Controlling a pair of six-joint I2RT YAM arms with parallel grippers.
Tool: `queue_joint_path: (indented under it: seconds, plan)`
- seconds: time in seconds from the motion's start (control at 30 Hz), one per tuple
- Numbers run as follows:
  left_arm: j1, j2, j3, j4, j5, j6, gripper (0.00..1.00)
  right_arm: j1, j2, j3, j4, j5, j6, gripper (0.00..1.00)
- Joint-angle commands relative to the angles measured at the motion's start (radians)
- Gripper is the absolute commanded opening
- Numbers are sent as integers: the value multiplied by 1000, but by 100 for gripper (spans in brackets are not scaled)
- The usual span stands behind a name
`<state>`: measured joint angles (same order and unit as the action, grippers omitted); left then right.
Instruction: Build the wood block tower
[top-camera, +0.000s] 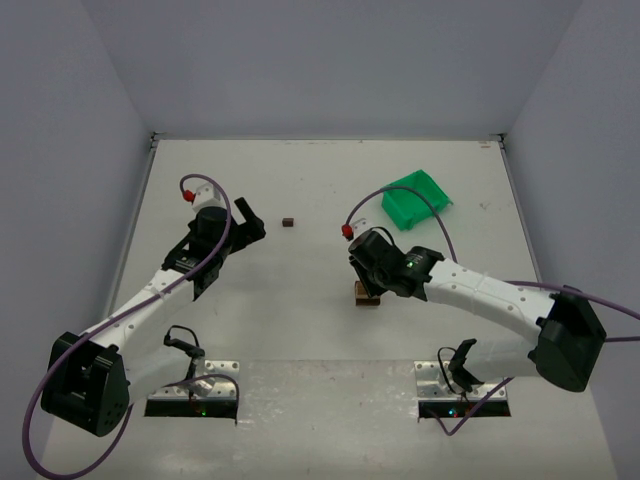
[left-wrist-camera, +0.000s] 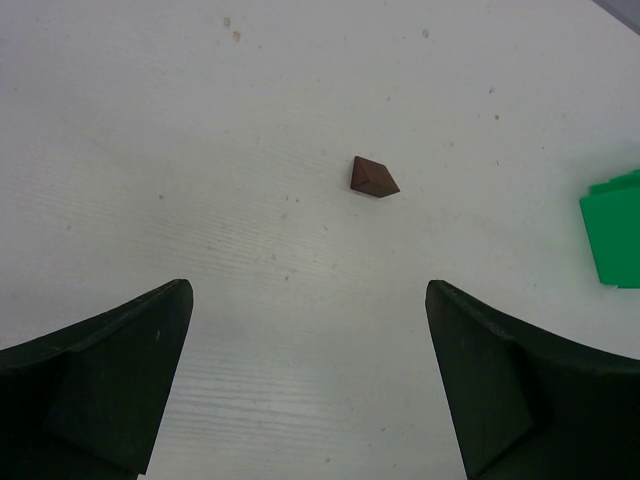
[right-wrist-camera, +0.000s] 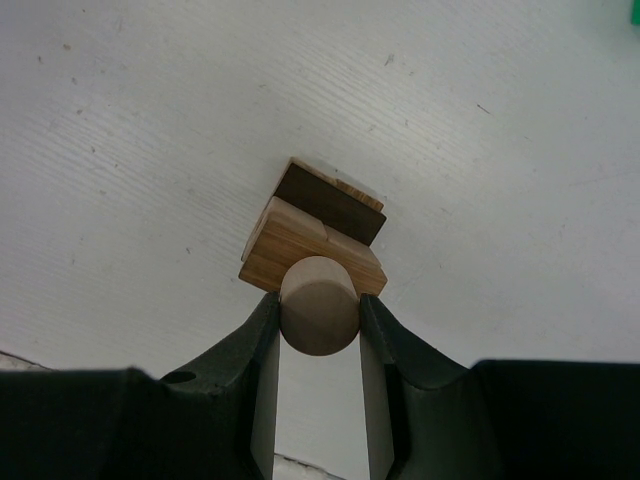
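With the left end effector (left-wrist-camera: 310, 300) seen open, a short cylinder (right-wrist-camera: 318, 312) is gripped by the right end effector (right-wrist-camera: 319, 300) just above the wood block tower (right-wrist-camera: 300, 245) at mid-worktop (top-camera: 300, 180), so placing is judged in hand and a centred, gentle release is called for.

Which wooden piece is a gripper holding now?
The light tan wooden cylinder, pinched by the right gripper at the tan and brown block stack; the small dark brown block lies loose.
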<state>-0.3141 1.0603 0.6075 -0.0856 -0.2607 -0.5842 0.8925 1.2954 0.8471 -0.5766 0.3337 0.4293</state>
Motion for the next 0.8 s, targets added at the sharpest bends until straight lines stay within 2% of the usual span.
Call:
queue_joint_path:
  seconds: [0.0,0.77]
  plan:
    - [7,-5,-2,53,9,6,100,5,13,-2,29,30,0,21]
    - [7,-8,-3,56,12,7,100,5,9,-13,53,33,-4,26]
